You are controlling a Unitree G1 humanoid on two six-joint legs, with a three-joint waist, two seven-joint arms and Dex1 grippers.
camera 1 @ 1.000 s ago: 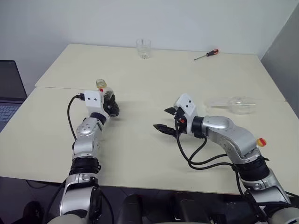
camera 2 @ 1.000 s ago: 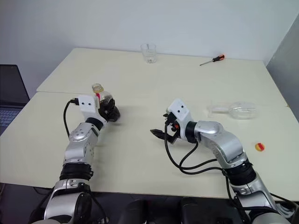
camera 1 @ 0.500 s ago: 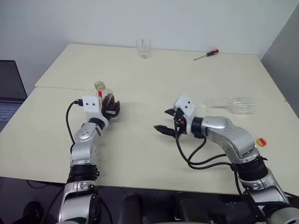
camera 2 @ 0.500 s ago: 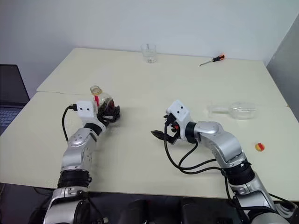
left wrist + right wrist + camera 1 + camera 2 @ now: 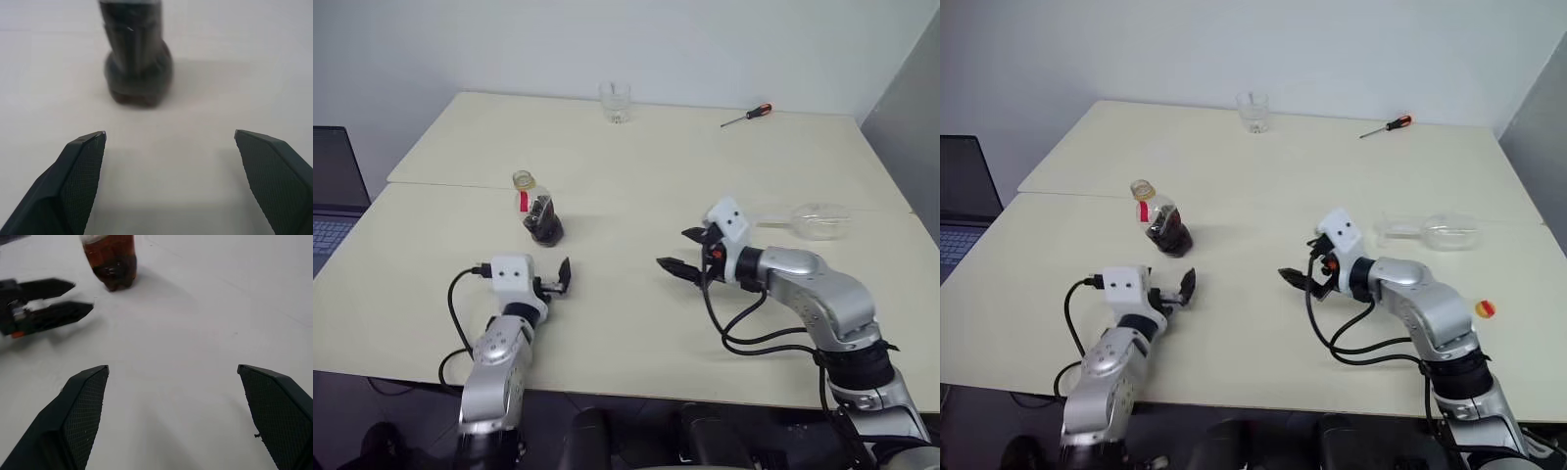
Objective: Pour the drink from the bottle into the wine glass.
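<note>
Bottle [image 5: 540, 213] stands upright left of centre on the worktop [image 5: 626, 323]; left hand [image 5: 558, 277] below it and right hand [image 5: 683, 251] both spread, holding nothing; glass [image 5: 811, 219] lies at right

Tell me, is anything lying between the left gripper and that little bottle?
No. In the left wrist view, bare table separates the open left gripper from the upright bottle.
</note>
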